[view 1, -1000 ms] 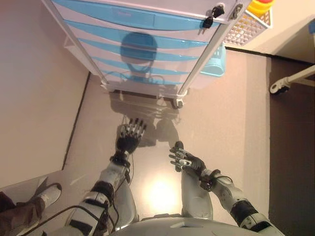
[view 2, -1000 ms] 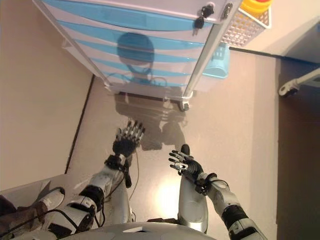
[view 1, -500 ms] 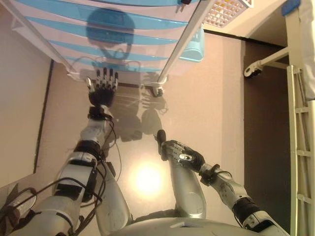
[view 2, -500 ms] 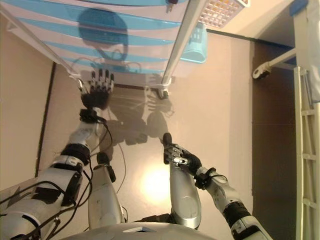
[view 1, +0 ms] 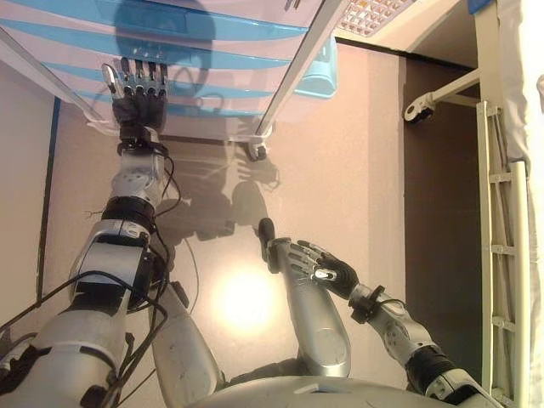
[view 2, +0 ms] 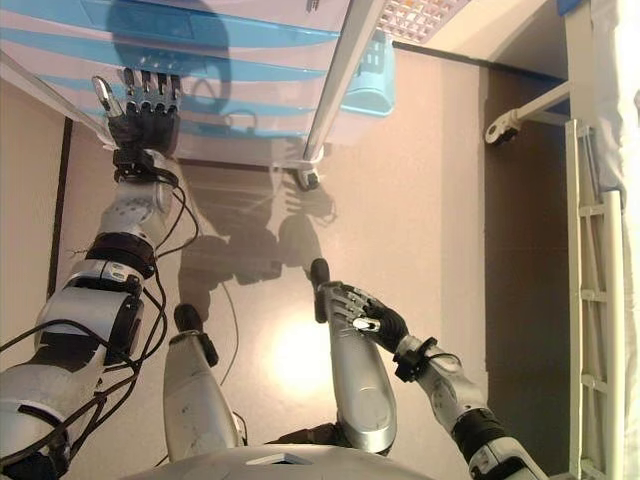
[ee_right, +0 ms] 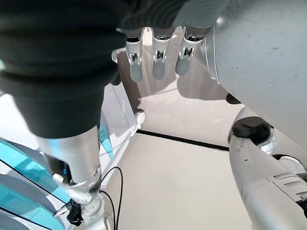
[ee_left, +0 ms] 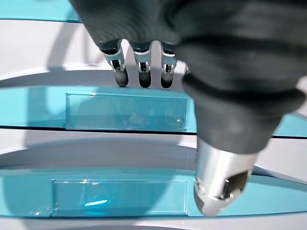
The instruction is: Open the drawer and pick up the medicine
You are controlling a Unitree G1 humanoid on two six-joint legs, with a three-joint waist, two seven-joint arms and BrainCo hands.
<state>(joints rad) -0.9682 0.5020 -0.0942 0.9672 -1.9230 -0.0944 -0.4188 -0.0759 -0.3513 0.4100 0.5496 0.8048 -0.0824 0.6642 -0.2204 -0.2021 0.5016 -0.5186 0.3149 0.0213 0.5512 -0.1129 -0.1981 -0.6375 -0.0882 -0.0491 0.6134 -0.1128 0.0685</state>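
Note:
The white drawer cabinet [view 1: 221,51] with blue drawer fronts stands ahead, and all the drawers that show are closed. My left hand [view 1: 136,89] is raised in front of the lower drawers, open with its fingers straight. In the left wrist view its fingertips [ee_left: 140,72] are just short of a blue drawer front [ee_left: 124,110] that has a clear label window. My right hand [view 1: 319,268] hangs low at my side, open and empty; the right wrist view shows its fingers [ee_right: 156,57] relaxed. No medicine shows in any view.
A light-blue basket [view 1: 316,75] hangs on the cabinet's right side, above a castor [view 1: 255,151]. A white mesh basket [view 1: 374,10] sits at the top. A white bed frame [view 1: 501,212] with a castor [view 1: 414,110] stands on the dark floor to the right.
My left hand has moved forward and slightly up to the lower drawer fronts. The camera has shifted, so the cabinet sits higher and further left. My right hand stays low.

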